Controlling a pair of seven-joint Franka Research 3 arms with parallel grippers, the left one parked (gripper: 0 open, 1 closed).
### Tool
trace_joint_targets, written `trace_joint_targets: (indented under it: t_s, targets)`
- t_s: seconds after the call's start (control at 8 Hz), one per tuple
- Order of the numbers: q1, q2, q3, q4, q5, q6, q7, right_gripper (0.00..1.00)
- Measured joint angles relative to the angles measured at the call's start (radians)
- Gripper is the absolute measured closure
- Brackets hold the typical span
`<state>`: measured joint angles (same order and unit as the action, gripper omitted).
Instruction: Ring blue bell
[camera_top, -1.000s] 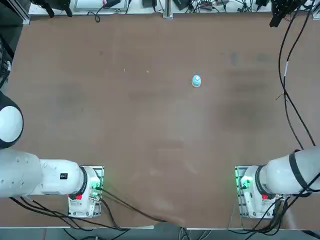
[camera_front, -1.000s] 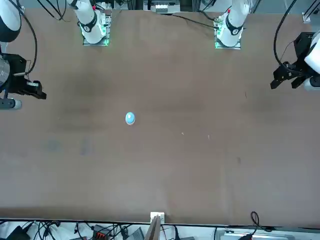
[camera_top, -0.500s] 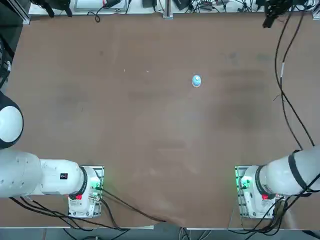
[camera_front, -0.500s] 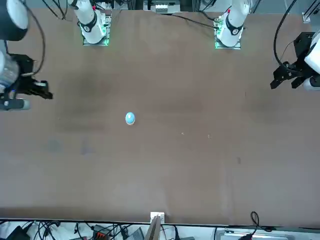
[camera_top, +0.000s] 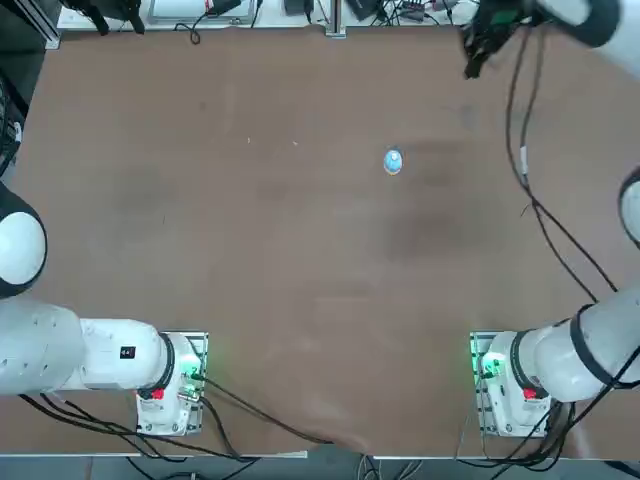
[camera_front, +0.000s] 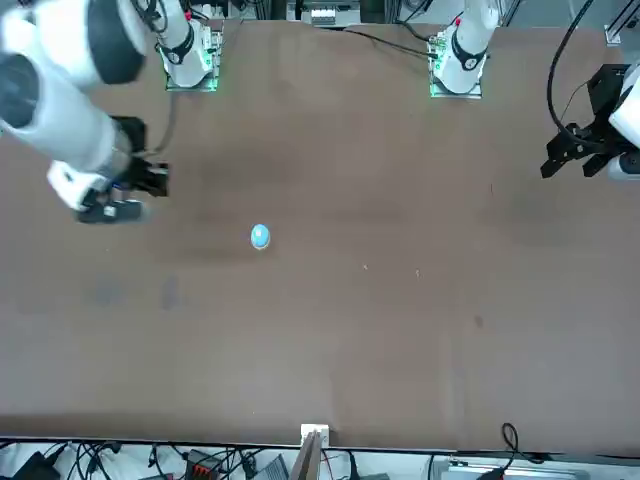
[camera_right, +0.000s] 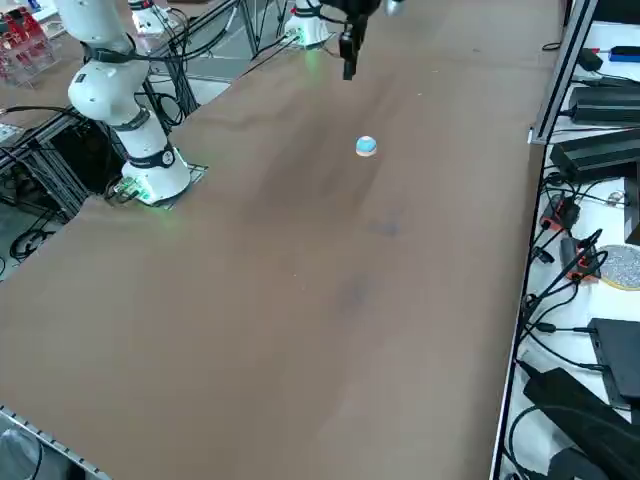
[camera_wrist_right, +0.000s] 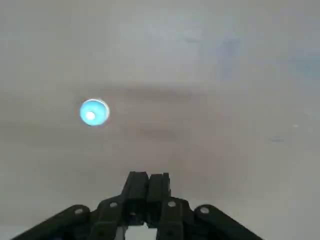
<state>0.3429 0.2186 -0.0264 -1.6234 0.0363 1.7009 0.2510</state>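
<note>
The brown table (camera_top: 250, 250) carries no readable writing. Right gripper (camera_wrist_right: 148, 182) – fingers pressed together, holding nothing – hangs above the table, well apart from the blue bell (camera_top: 392, 162), at about its one o'clock in the top view.

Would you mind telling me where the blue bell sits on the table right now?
The blue bell stands alone on the bare table, right of centre toward the far edge in the top view. The right gripper hovers beyond it, further right.
</note>
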Motion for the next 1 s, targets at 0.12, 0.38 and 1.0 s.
trace_joint_targets:
  t_s: [0.12, 0.38, 1.0]
  targets:
    - [0.032, 0.031, 0.0, -0.033, 0.004, 0.086, 0.044, 0.99]
    - [0.095, 0.077, 0.0, -0.118, 0.006, 0.254, 0.125, 0.99]
    - [0.188, 0.221, 0.0, -0.162, 0.006, 0.438, 0.222, 0.99]
